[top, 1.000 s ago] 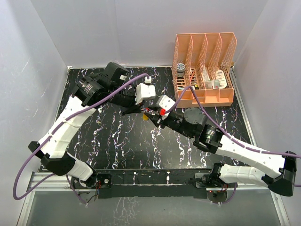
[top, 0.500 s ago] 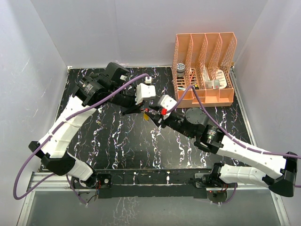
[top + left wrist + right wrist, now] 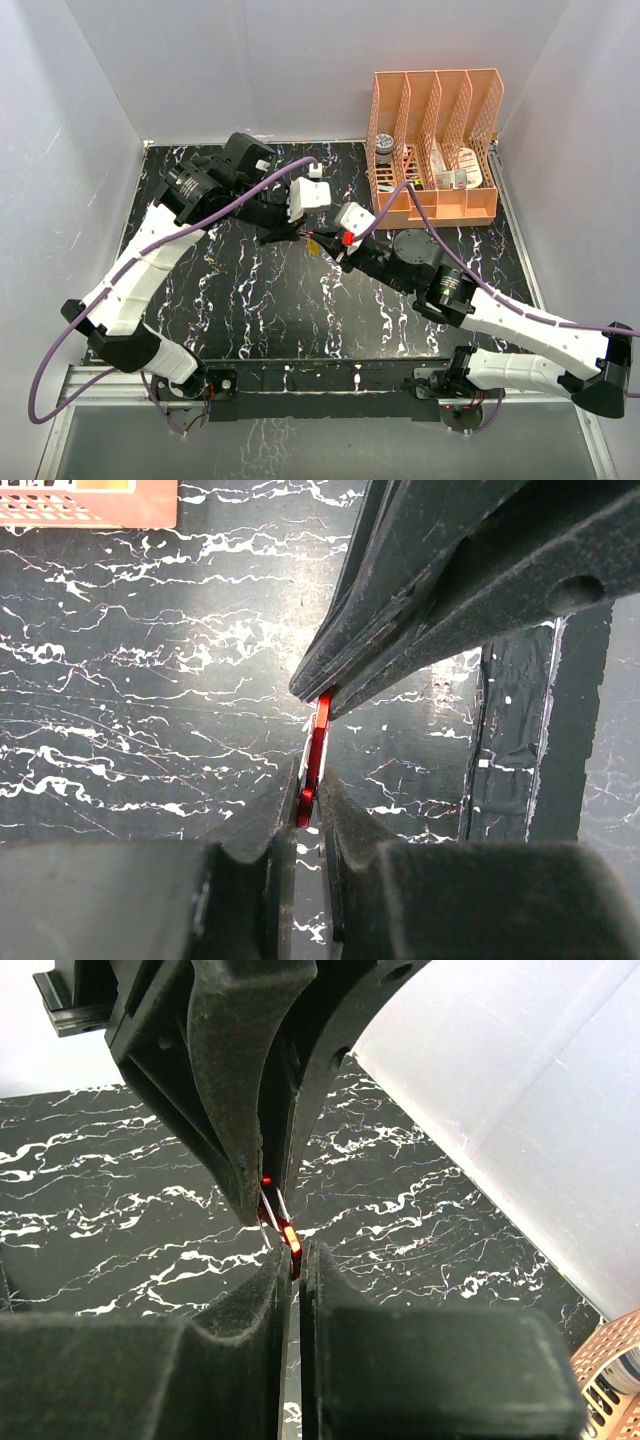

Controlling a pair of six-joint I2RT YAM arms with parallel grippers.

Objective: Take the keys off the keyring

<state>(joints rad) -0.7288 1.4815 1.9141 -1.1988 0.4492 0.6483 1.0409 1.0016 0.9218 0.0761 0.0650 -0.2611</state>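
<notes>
The keyring is a thin dark red loop (image 3: 318, 748), held in the air between my two grippers over the middle of the table. My left gripper (image 3: 308, 792) is shut on its lower end. My right gripper (image 3: 297, 1253) is shut on the other end (image 3: 287, 1234), and a thin silver wire part shows near the left gripper. In the top view the left gripper (image 3: 300, 233) and right gripper (image 3: 326, 245) meet tip to tip. A tiny yellow-gold key (image 3: 313, 247) shows just below that meeting point. The key is hidden in both wrist views.
An orange slotted file rack (image 3: 437, 140) holding small items stands at the back right, and its corner shows in the left wrist view (image 3: 90, 505). The black marbled table top (image 3: 260, 300) lies under the grippers. White walls enclose the sides and back.
The right gripper has just closed. Both are now shut on the red loop. The left arm has barely moved.
</notes>
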